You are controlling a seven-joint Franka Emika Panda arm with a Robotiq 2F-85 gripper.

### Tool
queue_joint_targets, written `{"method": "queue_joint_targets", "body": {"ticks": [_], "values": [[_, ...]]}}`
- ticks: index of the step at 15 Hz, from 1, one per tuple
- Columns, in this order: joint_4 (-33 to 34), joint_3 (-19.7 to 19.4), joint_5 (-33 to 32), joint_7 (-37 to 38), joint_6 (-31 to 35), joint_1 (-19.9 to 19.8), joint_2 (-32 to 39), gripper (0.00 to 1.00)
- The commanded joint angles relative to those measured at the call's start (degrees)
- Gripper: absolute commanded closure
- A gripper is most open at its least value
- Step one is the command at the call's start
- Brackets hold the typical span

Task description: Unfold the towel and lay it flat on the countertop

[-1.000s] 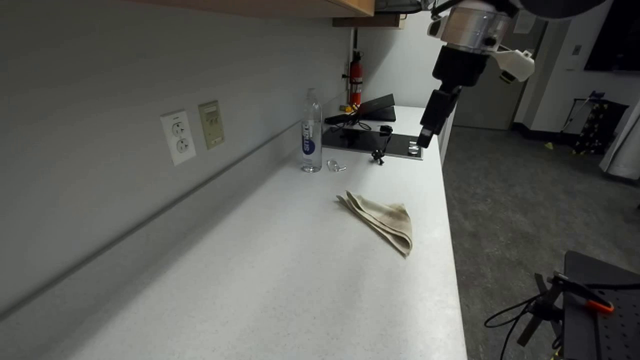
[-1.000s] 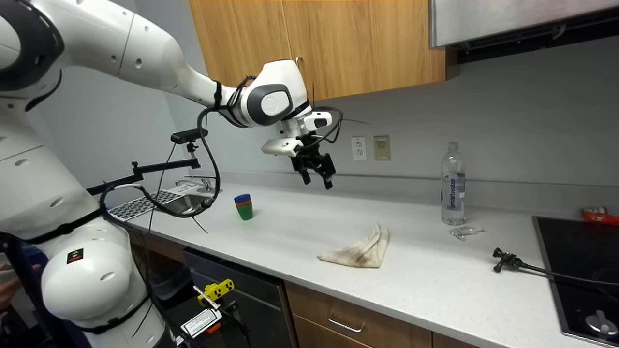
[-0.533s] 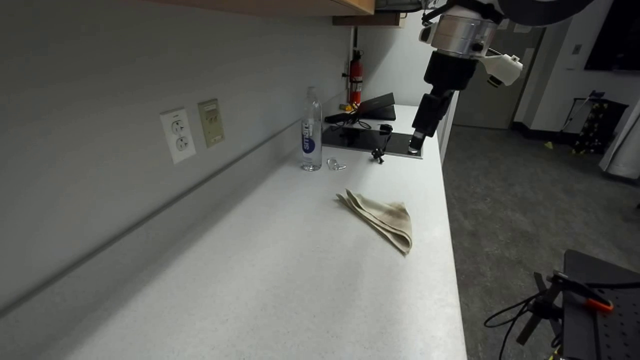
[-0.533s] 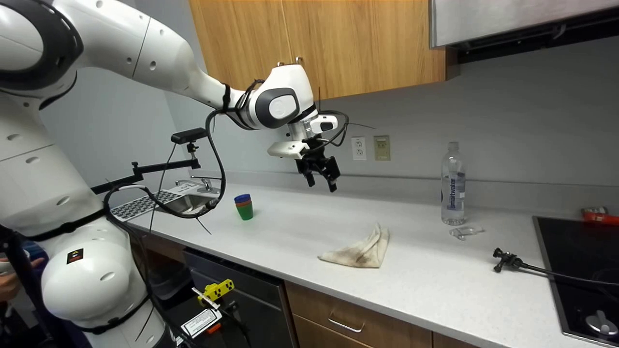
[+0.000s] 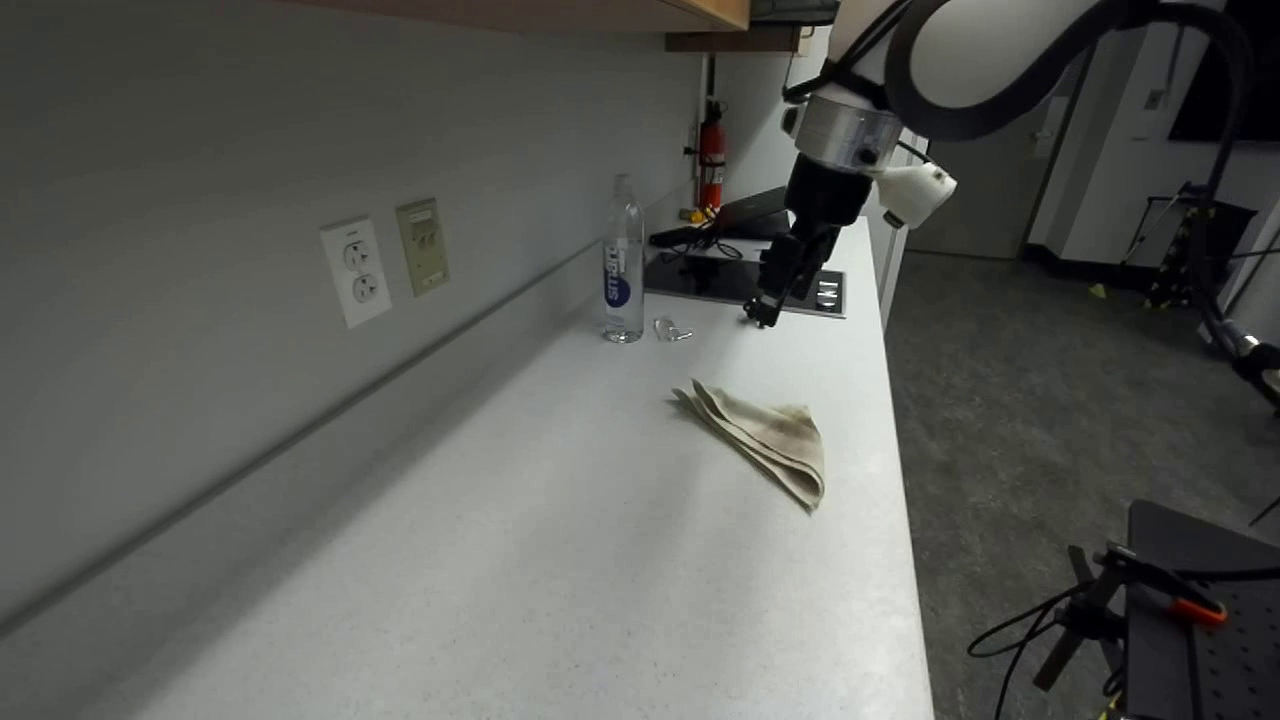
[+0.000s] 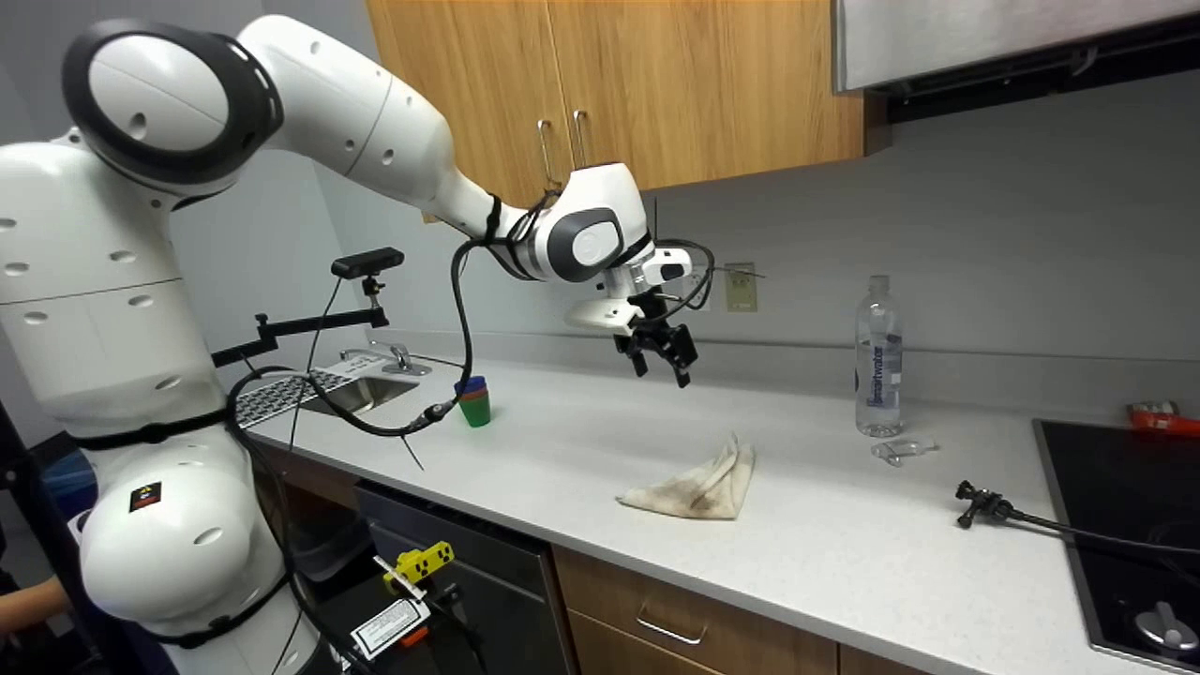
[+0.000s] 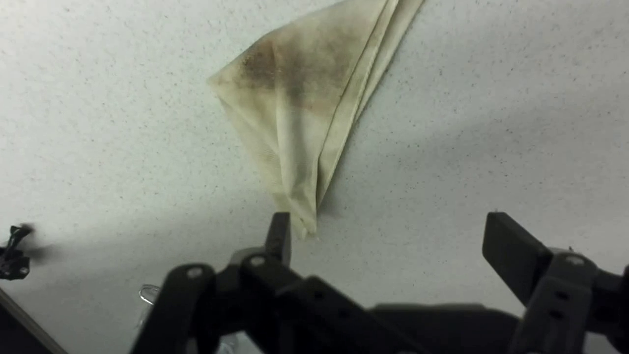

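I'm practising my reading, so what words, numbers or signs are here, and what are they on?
"smartwater": sideways on the clear bottle.
Too small to read: the robot arm's sticker.
Too small to read: the white label.
Too small to read: any print on the outlet and tan wall plate.

The white arm [image 6: 361, 117] is banded with dark grey joint rings [image 6: 242, 94], tied with black straps [image 6: 150, 433] and a looping cable [image 6: 457, 281], and finished with a silver collar [image 5: 848, 132] and black, screw-dotted jaws.
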Motion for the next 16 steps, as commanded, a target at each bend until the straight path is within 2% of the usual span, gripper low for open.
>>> {"method": "queue_joint_targets", "body": {"ticks": [1,2,6,13,16], "values": [[8.3,0.1,2.9,-2.2,-1.3,-1.2,7.9,0.00],[3.5,0.3,1.1,-0.5,0.0,-0.7,4.2,0.00],[6.4,0.2,0.5,0.2,0.8,-0.7,7.4,0.00],[12.8,-3.3,-16.0,7.7,0.3,0.8,16.4,0.00],[16.0,-2.8,-15.4,5.3,0.2,0.0,20.0,0.00]]}}
